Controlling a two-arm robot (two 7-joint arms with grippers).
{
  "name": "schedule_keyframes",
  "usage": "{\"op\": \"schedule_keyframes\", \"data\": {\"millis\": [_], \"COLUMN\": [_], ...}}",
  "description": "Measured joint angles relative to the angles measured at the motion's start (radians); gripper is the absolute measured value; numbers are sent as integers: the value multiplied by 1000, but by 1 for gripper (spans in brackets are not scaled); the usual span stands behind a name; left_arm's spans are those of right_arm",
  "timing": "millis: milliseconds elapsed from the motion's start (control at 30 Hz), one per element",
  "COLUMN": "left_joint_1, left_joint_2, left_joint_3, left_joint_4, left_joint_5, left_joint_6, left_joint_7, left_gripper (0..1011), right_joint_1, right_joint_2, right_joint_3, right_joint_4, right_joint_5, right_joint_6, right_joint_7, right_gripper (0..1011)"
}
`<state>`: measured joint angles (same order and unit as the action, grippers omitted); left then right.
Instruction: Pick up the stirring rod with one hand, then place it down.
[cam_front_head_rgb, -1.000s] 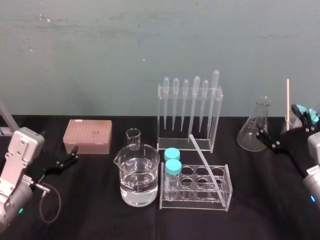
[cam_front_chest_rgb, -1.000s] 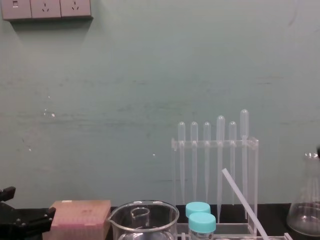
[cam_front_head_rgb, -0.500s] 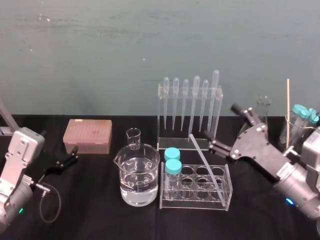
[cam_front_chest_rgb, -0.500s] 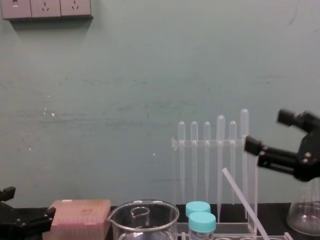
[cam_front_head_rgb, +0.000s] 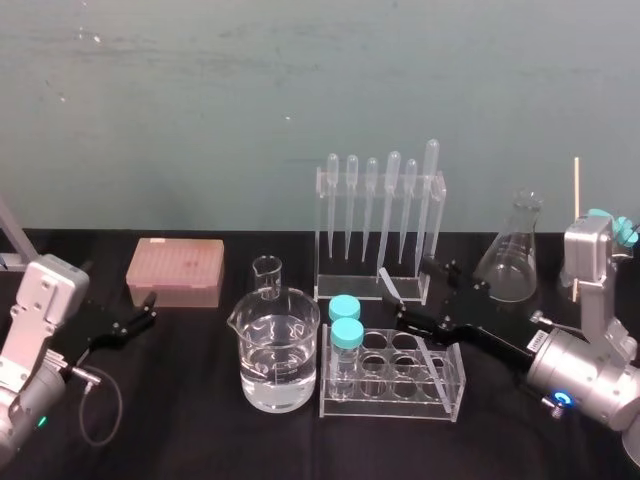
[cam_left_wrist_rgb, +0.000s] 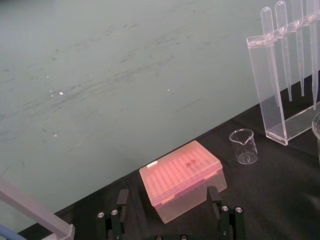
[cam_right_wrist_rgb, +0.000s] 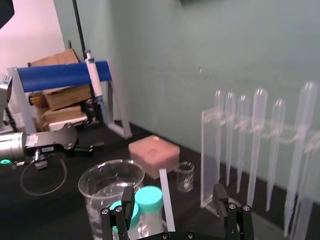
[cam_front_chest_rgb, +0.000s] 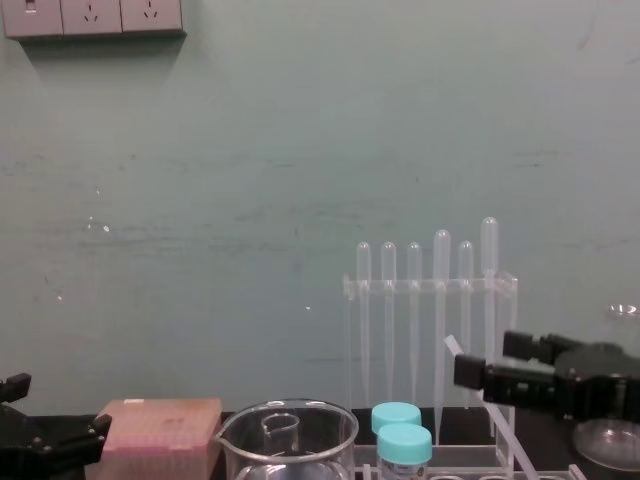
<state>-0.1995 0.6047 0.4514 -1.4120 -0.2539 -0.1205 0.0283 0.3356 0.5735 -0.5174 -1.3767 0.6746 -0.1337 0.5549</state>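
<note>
Spotter: head view puts your right gripper (cam_front_head_rgb: 415, 293) at the test tube rack (cam_front_head_rgb: 390, 408). Gripping the stirring rod (cam_front_head_rgb: 388, 282)?
Checker: no; your right wrist view shows its fingers (cam_right_wrist_rgb: 220, 199) spread wide, with the rod leaning in the rack between them. Your left gripper (cam_front_head_rgb: 147, 310) sits well left of the rack, fingers apart.

Right claw (cam_front_chest_rgb: 487, 365): 4 o'clock, in front of the leaning stirring rod (cam_front_chest_rgb: 453, 347)
Left claw (cam_front_chest_rgb: 70, 435): 8 o'clock, just beside pink box (cam_front_chest_rgb: 160, 425)
Pipette rack (cam_front_chest_rgb: 430, 288): 5 o'clock, behind rod

Silver-grey right arm (cam_front_head_rgb: 590, 375) and left arm (cam_front_head_rgb: 42, 305), black jaws, looped black cable (cam_front_head_rgb: 119, 408).
</note>
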Motion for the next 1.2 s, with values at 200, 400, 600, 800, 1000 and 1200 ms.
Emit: {"op": "schedule_keyframes", "data": {"millis": [200, 400, 600, 800, 1000, 1200], "left_joint_1": [0, 0, 0, 0, 0, 0], "left_joint_2": [0, 0, 0, 0, 0, 0], "left_joint_3": [0, 0, 0, 0, 0, 0], "left_joint_4": [0, 0, 0, 0, 0, 0], "left_joint_5": [0, 0, 0, 0, 0, 0], "left_joint_6": [0, 0, 0, 0, 0, 0], "left_joint_7": [0, 0, 0, 0, 0, 0], "left_gripper": [1000, 1000, 1000, 1000, 1000, 1000], "right_joint_1": [35, 52, 53, 52, 51, 51], "right_joint_2": [-21, -36, -36, -35, -35, -34], "right_joint_3": [-11, -15, -15, -14, -13, -13], "right_joint_4": [54, 82, 83, 82, 80, 79], "right_joint_5": [32, 29, 26, 26, 26, 26], "right_joint_6": [98, 143, 146, 144, 141, 139], "right_joint_7": [58, 75, 75, 75, 74, 74], "right_gripper": [1000, 1000, 1000, 1000, 927, 760]}}
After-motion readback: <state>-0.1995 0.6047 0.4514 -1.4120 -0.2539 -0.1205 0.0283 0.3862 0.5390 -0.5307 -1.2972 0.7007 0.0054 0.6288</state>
